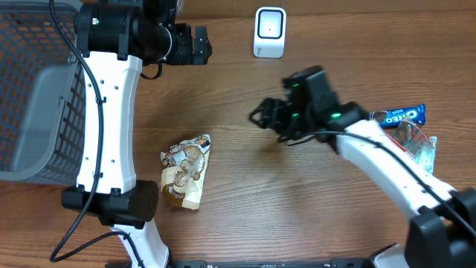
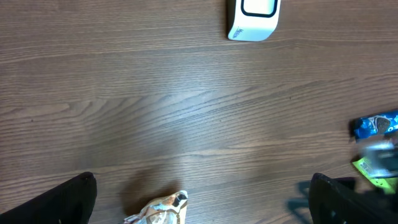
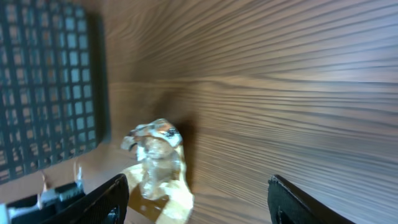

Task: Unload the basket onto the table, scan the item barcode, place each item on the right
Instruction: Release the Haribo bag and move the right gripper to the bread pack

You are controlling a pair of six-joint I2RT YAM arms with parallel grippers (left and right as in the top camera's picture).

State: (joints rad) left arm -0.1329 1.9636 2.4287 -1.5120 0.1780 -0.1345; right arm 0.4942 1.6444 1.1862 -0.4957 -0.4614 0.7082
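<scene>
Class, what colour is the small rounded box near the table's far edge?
The small rounded box is white, clearest in the overhead view.

overhead downward, wrists low, sharing pouch point(image 3: 158, 171)

- The snack packet point(image 1: 186, 171) is a crinkled pouch printed in brown, cream and white. It lies flat on the wooden bench point(image 1: 253, 208), left of centre, slightly slanted, with its wide end toward the far edge and its narrow end toward the near edge.
- The scanner point(image 1: 269, 32) is a small white box with rounded corners and a dark-outlined window on its face. It sits at the far middle of the bench, well apart from the snack packet.
- A blue Oreo pack point(image 1: 405, 115) lies slanted at the right side, just beside a clear packet point(image 1: 418, 143) with green print.
</scene>
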